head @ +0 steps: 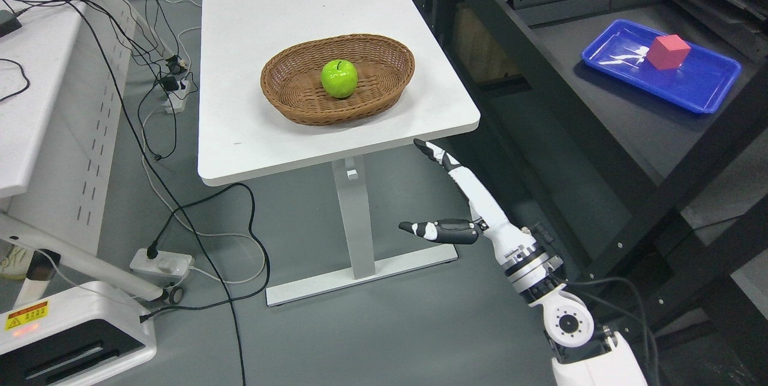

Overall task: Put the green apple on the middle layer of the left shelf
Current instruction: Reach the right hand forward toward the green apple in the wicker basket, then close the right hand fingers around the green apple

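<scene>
From my head camera, the green apple (339,78) sits in the middle of the wicker basket (282,83) on the white table (252,146), and my right hand (465,206) is below and to the right of that basket, under the table's near corner, holding nothing. The risk I judge greatest is lifting straight up and clipping the table edge, or knocking the basket's rim as I reach in, which could roll the apple away. My fingers (435,155) are stretched out flat toward the table, thumb (432,231) splayed sideways, forearm angled up from the lower right.
</scene>
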